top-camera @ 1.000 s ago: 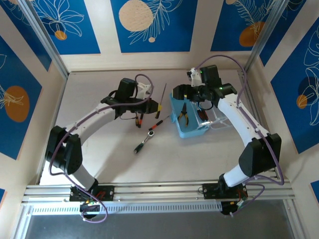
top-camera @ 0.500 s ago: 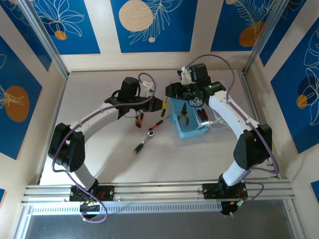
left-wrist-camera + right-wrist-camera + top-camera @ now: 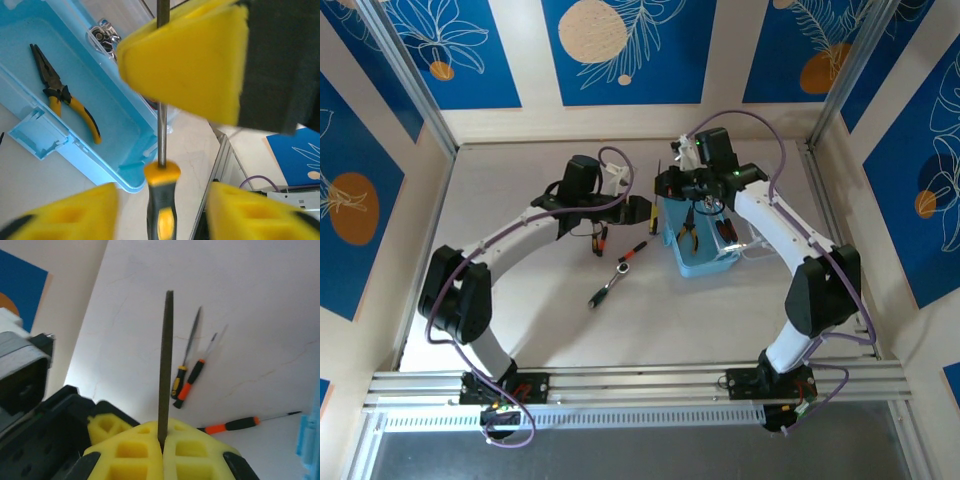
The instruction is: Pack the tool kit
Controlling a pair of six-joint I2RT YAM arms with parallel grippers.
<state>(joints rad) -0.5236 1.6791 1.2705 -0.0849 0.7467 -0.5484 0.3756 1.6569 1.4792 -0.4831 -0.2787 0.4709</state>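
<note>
Case: light-blue case (image 3: 705, 262) on the desk (image 3: 720, 320), its clear lid (image 3: 757, 247) swung open to the right.
Inside the case: yellow-handled pliers (image 3: 70, 102) lie flat on the floor of the tray. A chrome tool head (image 3: 102, 34) sits at the far rim; I cannot tell whether it is in the tray or on the lid.
Right hand (image 3: 162, 447): above the case's left edge, pads pressed together on the bare shaft of the yellow-handled screwdriver (image 3: 161, 210).
Left hand (image 3: 646, 212): just left of the case, fingers apart on either side of that screwdriver's handle, a gap on each side.
Desk left of the case: an orange-and-black screwdriver (image 3: 633, 250) lies nearest, with a ratchet wrench (image 3: 609, 284) beyond it towards the arm bases. Farther left, a yellow-and-black screwdriver (image 3: 178, 381) and a second orange-handled screwdriver (image 3: 194, 374) lie side by side.
Surface: pale, faintly veined.
Room: cream walls with blue panels (image 3: 620, 50) bearing white leaf outlines and round orange or cream shapes. An aluminium rail (image 3: 640, 385) runs along the near edge.
</note>
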